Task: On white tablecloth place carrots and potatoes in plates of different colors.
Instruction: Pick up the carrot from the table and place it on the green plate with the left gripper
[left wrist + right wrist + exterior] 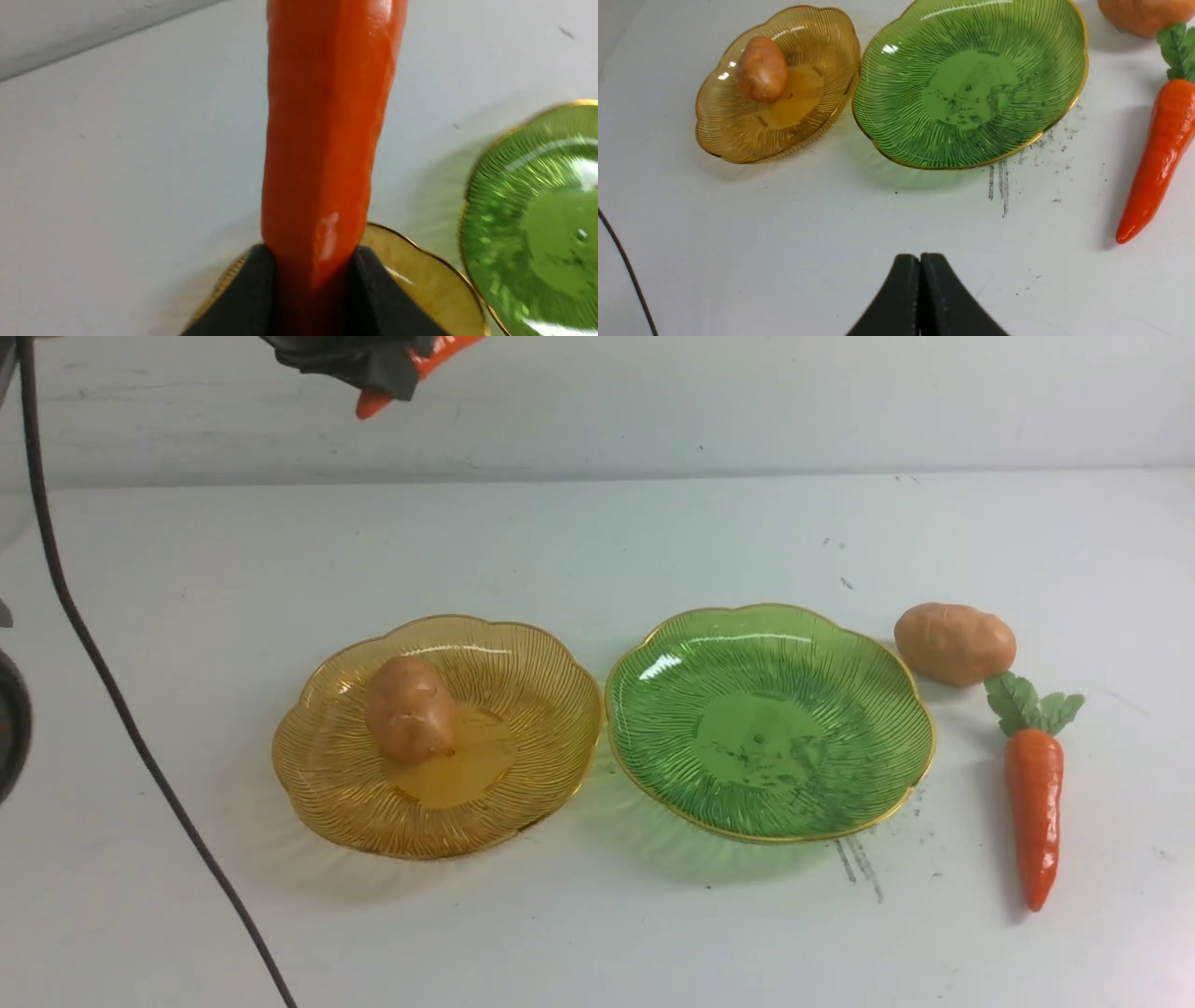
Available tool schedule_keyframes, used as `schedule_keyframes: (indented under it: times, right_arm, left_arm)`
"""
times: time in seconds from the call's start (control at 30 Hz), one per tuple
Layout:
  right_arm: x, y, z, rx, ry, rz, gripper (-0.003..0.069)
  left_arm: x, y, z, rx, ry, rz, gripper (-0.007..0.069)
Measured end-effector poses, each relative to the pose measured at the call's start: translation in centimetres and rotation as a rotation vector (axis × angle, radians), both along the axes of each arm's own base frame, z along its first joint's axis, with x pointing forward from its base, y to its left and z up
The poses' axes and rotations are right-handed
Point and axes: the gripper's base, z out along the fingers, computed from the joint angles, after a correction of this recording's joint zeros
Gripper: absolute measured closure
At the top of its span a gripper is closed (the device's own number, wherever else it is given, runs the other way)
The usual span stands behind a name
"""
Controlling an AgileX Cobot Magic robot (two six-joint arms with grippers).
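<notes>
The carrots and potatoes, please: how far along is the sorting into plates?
Done: one potato sits in the amber plate. In hand: the left gripper holds a carrot aloft. Left: the second potato and second carrot lie on the tablecloth beside the green plate, which holds nothing; the right gripper is shut and empty.

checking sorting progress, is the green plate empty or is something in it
Empty: the green plate shows only its bare ribbed bottom in both the front and right wrist views.
</notes>
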Motion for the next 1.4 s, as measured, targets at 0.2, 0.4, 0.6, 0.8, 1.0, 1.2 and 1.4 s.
schedule_keyframes:
  times: [0.2, 0.4, 0.6, 0.8, 1.0, 1.2, 1.4]
  right_arm:
    - [-0.5, 0.2, 0.1, -0.008, 0.039, 0.036, 0.0674]
    - [-0.5, 0.0, 0.0, -0.042, 0.040, 0.032, 0.0674]
    - [-0.1, -1.8, -0.7, -0.126, 0.113, -0.179, 0.0674]
    - [1.6, -2.8, -1.7, -0.171, 0.210, -0.264, 0.0674]
    - [7.2, -3.3, -3.3, -0.197, 0.410, -0.257, 0.0674]
    - [11.8, -3.0, -4.9, -0.237, 0.413, -0.243, 0.0654]
    - [17.0, -2.0, -9.5, -0.328, 0.438, -0.195, 0.0484]
  left_arm:
    - [-6.6, -6.5, -3.2, -0.004, 0.215, -0.191, 0.0478]
    - [-9.0, -13.8, -9.8, 0.079, 0.340, -0.352, 0.0478]
    - [-7.3, -18.4, -14.9, -0.006, 0.276, -0.286, 0.0353]
    - [-6.7, -18.8, -16.1, -0.054, 0.286, -0.231, 0.0052]
    - [-7.6, -14.9, -11.4, 0.082, 0.323, -0.233, 0.0324]
    - [-13.1, -8.9, -3.0, 0.116, 0.198, -0.194, 0.0623]
    - [-21.8, -3.7, -2.8, 0.041, 0.110, -0.156, 0.0627]
